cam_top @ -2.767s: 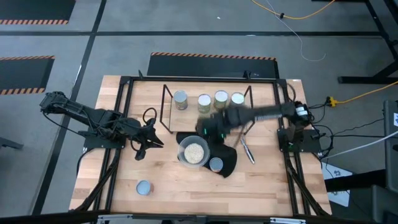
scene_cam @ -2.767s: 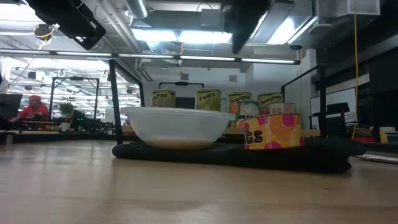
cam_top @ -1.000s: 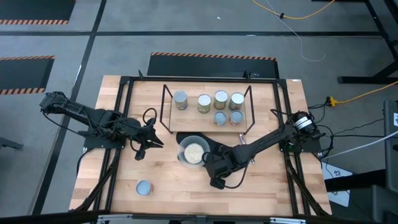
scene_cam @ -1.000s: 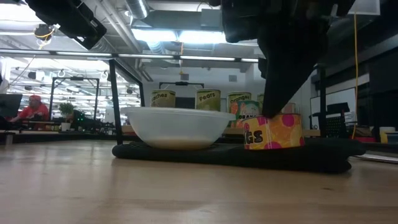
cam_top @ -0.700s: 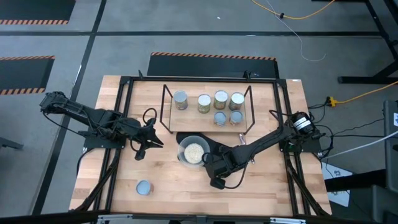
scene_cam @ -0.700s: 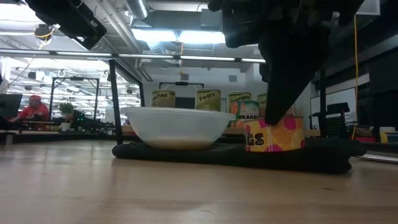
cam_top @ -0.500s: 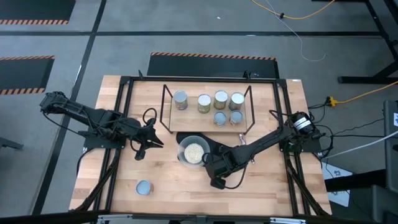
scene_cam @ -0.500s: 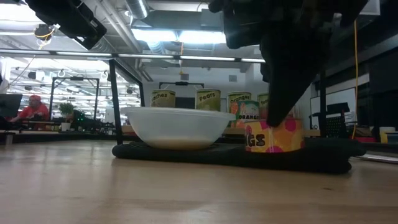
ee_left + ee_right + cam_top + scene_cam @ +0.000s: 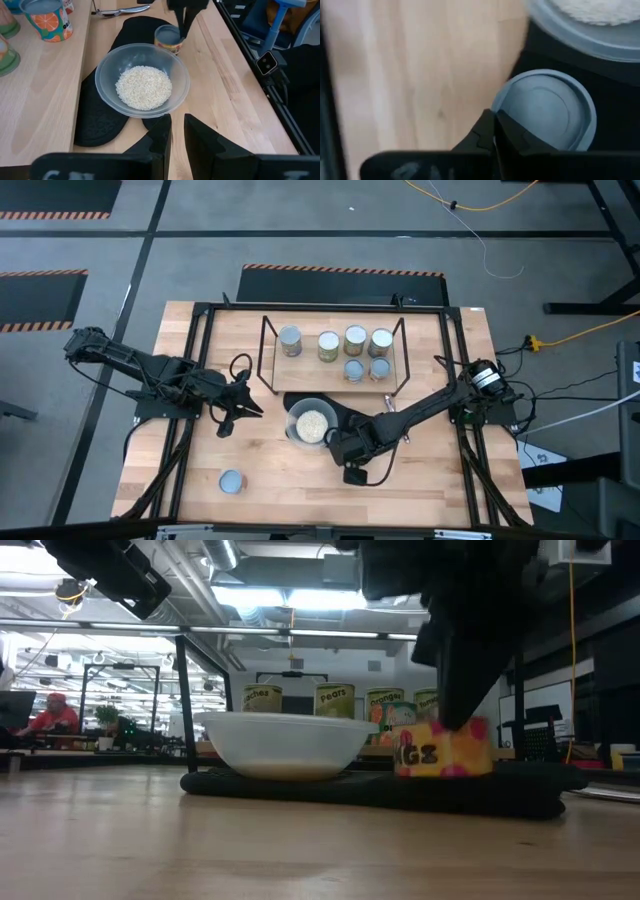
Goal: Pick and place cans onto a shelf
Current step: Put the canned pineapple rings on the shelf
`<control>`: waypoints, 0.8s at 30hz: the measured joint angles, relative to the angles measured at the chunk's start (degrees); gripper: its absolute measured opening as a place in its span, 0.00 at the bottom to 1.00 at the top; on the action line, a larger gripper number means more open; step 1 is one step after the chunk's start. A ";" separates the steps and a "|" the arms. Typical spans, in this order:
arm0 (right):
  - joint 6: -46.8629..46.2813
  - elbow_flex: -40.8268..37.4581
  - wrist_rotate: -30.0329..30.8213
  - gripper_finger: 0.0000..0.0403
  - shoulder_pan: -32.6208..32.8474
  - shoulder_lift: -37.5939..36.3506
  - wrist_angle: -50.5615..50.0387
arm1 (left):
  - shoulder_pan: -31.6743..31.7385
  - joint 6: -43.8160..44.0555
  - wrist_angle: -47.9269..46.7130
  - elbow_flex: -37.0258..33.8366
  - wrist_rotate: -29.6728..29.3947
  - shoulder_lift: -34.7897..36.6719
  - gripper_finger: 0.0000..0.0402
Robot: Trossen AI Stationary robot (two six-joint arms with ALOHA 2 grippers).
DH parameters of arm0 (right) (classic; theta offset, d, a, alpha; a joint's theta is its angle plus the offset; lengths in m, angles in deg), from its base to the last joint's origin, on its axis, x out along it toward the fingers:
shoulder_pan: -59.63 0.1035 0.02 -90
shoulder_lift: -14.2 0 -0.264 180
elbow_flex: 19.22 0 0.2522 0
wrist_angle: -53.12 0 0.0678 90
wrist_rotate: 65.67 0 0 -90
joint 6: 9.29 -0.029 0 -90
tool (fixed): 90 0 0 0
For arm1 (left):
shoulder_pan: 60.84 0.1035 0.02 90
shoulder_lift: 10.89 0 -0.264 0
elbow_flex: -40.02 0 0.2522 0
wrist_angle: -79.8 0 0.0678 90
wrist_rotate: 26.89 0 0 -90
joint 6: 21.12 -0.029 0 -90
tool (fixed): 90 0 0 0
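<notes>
Overhead and table-level views of a wooden table (image 9: 440, 480) with two robot arms. The right gripper (image 9: 494, 134) reaches down onto a black mat (image 9: 95, 120) near the middle of the table, just right of a clear bowl (image 9: 142, 80) of pale grains. Its fingers (image 9: 482, 131) are pressed together at the rim of a can (image 9: 545, 110) with a bluish top and a yellow-and-pink label; whether they pinch the rim cannot be told. This can sits on the mat, close beside the bowl. The left gripper (image 9: 228, 408) waits over the left half of the table, its fingers (image 9: 157, 137) a narrow gap apart and empty. On the far side stands the wire shelf (image 9: 270, 355), holding six cans (image 9: 328, 345). A further can (image 9: 231, 481) stands alone at the near left.
</notes>
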 joint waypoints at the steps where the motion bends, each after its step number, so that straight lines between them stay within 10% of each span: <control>1: 0.82 0.61 -0.77 0.01 0.02 -0.02 -0.68 | 0.01 0.01 -0.02 0.00 0.01 -0.01 0.11; 24: 59.00 19.80 -3.00 0.02 -12.36 -0.18 -15.54 | 0.00 0.07 0.04 0.00 -0.01 0.00 0.11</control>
